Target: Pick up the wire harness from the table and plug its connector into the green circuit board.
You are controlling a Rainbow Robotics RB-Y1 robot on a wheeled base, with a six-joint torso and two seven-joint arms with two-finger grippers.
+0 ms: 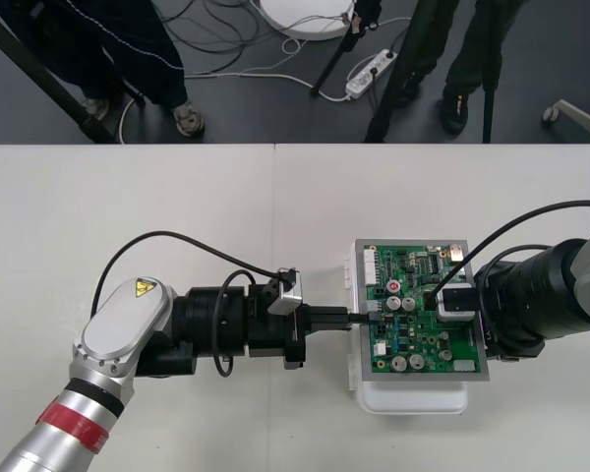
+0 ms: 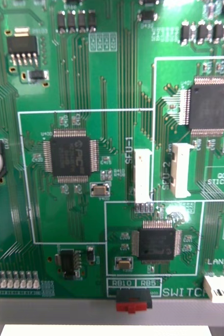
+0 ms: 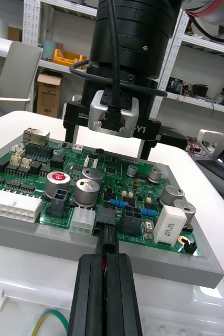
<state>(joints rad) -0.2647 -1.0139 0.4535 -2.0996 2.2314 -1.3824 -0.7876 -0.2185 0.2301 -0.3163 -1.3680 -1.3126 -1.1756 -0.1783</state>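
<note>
We pinch the stiff harness plug (image 3: 105,233) in our left gripper (image 3: 107,257) at the green board (image 3: 117,181) edge, judging its wires (image 3: 54,316) too limp to grip; our right gripper (image 3: 112,143) hangs spread, empty.

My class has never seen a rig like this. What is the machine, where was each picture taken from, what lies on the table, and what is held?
This is a robot with two arms. The front view looks down from above on a light table. The other two pictures come from a camera on each wrist. On the table lies a green circuit board on a white base. The left gripper, its fingers shut, holds the wire harness with its black plug at the board's edge. Whether the plug is fully in, I cannot tell. The right gripper hovers over the board, so its camera sees the board close up.
</note>
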